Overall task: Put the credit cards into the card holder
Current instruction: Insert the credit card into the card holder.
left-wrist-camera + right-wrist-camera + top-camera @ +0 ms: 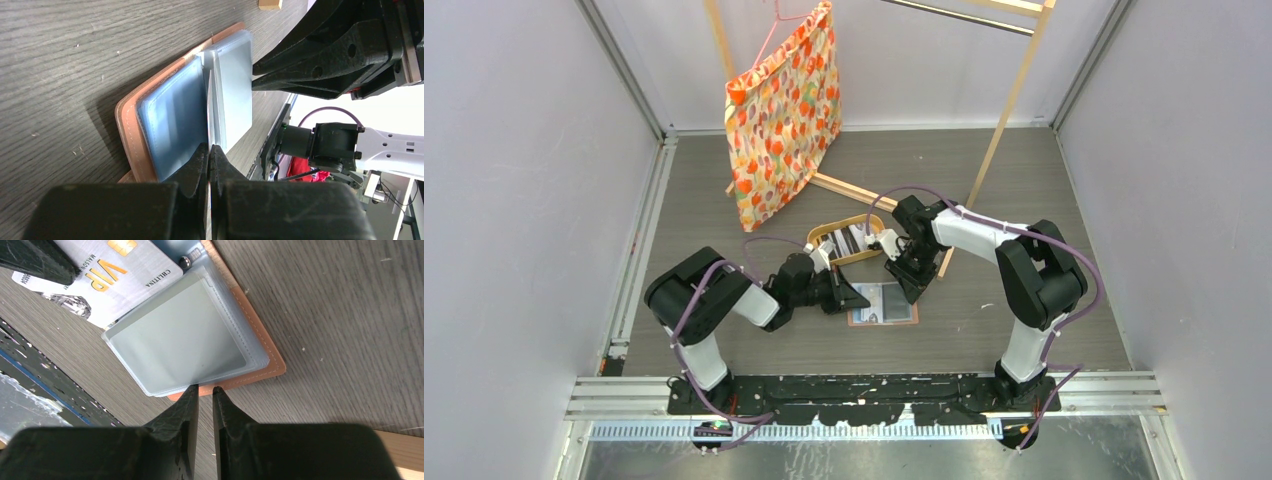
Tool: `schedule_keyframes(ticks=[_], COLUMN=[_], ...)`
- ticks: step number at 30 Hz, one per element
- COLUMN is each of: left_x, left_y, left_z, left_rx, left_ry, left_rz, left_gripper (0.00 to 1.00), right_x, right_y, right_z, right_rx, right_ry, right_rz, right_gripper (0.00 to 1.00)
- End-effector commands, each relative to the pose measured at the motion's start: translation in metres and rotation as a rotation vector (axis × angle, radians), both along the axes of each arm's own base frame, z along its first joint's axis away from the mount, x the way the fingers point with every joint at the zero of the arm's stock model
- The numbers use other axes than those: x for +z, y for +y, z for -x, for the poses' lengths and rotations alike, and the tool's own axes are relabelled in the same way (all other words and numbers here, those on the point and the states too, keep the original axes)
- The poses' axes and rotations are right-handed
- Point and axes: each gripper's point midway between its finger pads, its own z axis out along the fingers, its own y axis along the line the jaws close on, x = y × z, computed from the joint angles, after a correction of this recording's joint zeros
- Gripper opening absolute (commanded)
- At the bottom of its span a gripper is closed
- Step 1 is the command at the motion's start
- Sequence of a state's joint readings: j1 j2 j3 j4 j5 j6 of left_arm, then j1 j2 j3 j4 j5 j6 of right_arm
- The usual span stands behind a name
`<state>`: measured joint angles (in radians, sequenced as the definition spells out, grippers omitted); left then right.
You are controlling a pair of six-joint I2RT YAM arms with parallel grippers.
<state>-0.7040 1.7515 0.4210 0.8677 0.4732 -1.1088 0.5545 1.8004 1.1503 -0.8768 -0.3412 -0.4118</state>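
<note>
The left arm reaches in from the left, and the left gripper (848,297) sits low on the table (1044,190) at the left edge of the holder (894,305). Its jaws are clenched tight. In its wrist view a thin sheet, seen edge-on, runs from the fingertips (200,156) up across the holder. It cannot be told whether that sheet is pinched, or whether it is a card or a sleeve.

Behind the arm, a flowered bag (784,120) hangs from a wooden rack (1009,100).

The holder lies open and flat in front of the arms, between the two grippers, with its tan cover down and blue pockets up. A stack of clear sleeves (175,340) is fanned over one half. In the right wrist view a silver card (130,270) marked VIP lies across the other half, with one dark finger of the left gripper over its far end. A white printed piece shows from under it — whether that is a second card cannot be told.

Just behind the holder stands an oval tray (816,238) with more cards (849,240) in it.

The right gripper (915,293) comes down at the holder's right edge. Its jaws stand a narrow slit apart, tips right at the rim of cover and sleeves — touching or nipping, it cannot be told.
</note>
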Motion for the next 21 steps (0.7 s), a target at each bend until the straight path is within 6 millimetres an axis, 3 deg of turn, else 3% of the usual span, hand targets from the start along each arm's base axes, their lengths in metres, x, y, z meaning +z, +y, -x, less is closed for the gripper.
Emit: schedule_keyframes(ticks=[1, 14, 21], left_x=[0.009, 0.031, 0.032], left_y=[-0.006, -0.003, -0.004], left_z=[-0.006, -0.007, -0.006], left_rx=[-0.014, -0.010, -0.018], left_ry=[-0.038, -0.120, -0.119], left_rz=[0.028, 0.069, 0.070], left_gripper=[0.01, 0.01, 0.01], right_x=[0.001, 0.001, 0.000], right_y=[0.006, 0.006, 0.005], right_z=[-0.008, -0.008, -0.008], right_rx=[0.015, 0.014, 0.015], right_ry=[-0.029, -0.029, -0.029], right_rz=[-0.004, -0.004, -0.003], right_gripper=[0.21, 0.21, 0.21])
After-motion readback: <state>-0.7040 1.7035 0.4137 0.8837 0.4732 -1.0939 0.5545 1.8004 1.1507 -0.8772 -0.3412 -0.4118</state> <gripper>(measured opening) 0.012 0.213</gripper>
